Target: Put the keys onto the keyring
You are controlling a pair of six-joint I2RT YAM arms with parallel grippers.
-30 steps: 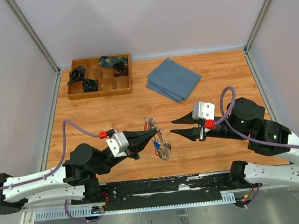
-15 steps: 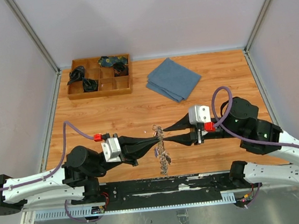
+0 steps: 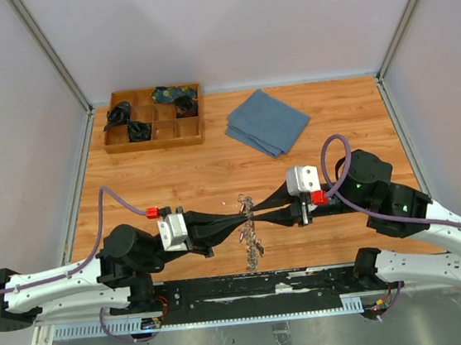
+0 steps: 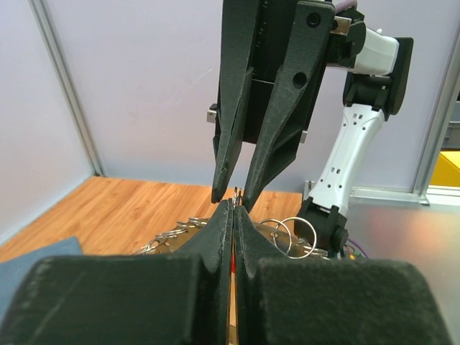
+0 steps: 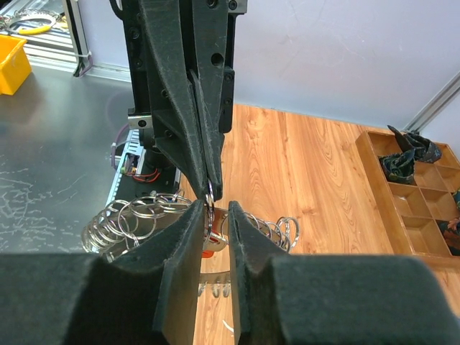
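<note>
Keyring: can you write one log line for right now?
left gripper: shut on keyring | right gripper: open around keyring | keyring: dangling between grippers

Right pincer (image 5: 214, 210): fingers narrowly parted, tips flanking a small ring (image 5: 209, 205).
Left pincer (image 5: 211, 188): fingers pressed together, pointing sideways, pinching that ring.
Keyring (image 5: 133, 215): silver loops bunched beneath; red tag (image 5: 209, 248) among them.
Desk (image 5: 302, 165): wood.
Compartment tray (image 5: 402, 180): back left.

The keyring (image 3: 250, 238) hangs between left tool (image 3: 239, 214) and right tool (image 3: 256, 214).
</note>
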